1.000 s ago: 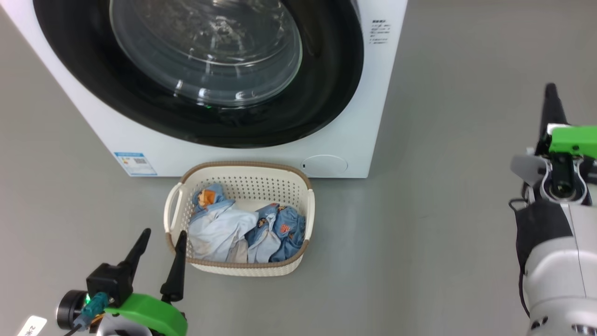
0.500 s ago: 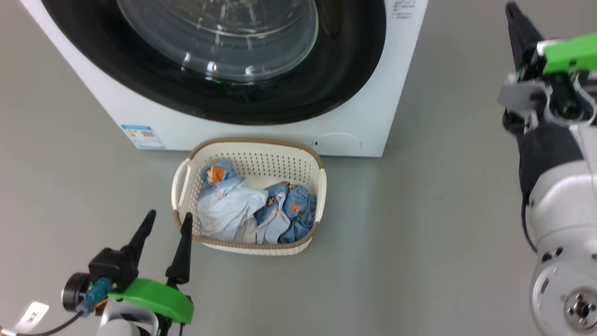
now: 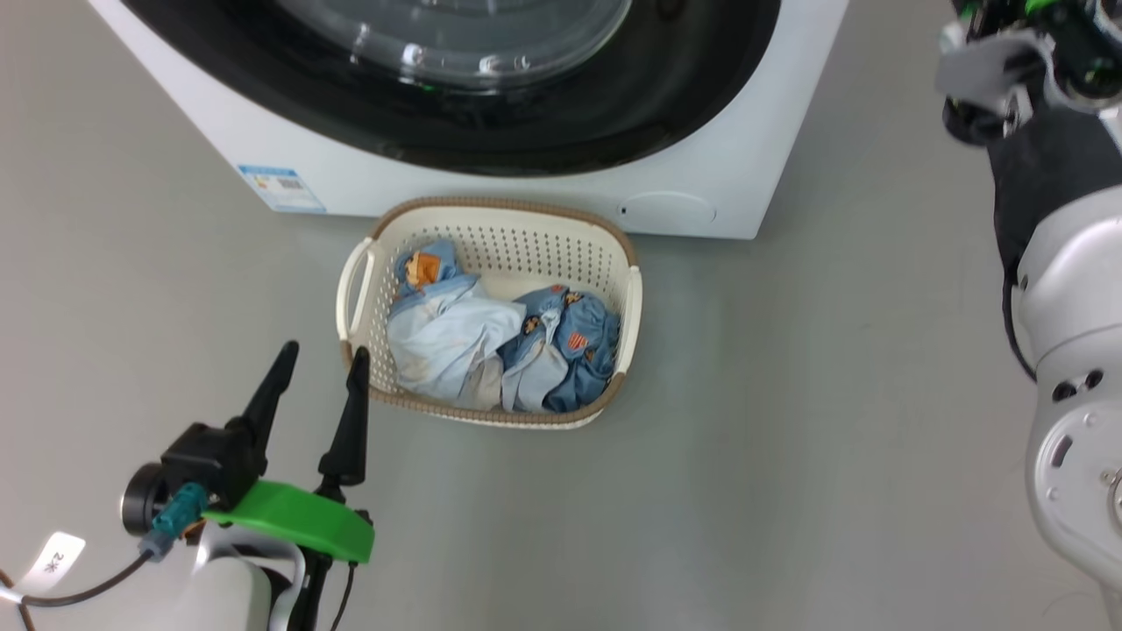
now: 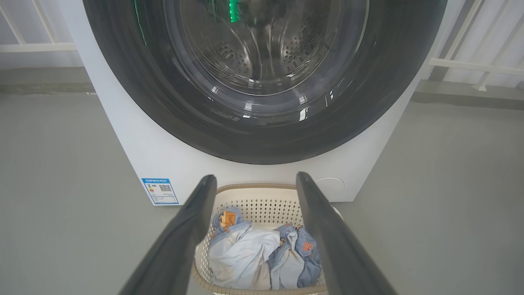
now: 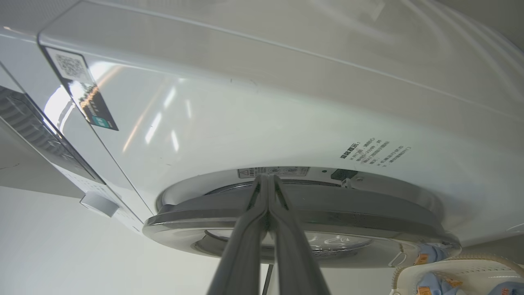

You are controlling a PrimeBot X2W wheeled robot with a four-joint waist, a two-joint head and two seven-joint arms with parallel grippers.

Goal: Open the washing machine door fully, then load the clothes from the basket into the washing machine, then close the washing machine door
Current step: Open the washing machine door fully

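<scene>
Grey floor (image 3: 789, 438) under basket (image 3: 526, 250); left pincer (image 3: 324, 350) gapes; right wrist view shows right pincer (image 5: 267, 178) clenched.

You'll read little here: the white tag (image 3: 53, 559) at the head view's lower left shows a "2" (the mark after it is unclear). The blue sticker (image 4: 160, 191) on the washing machine (image 4: 172, 172) and the dark label (image 5: 80, 88), upper left of the right wrist view, carry QR codes; their print is too small.
</scene>
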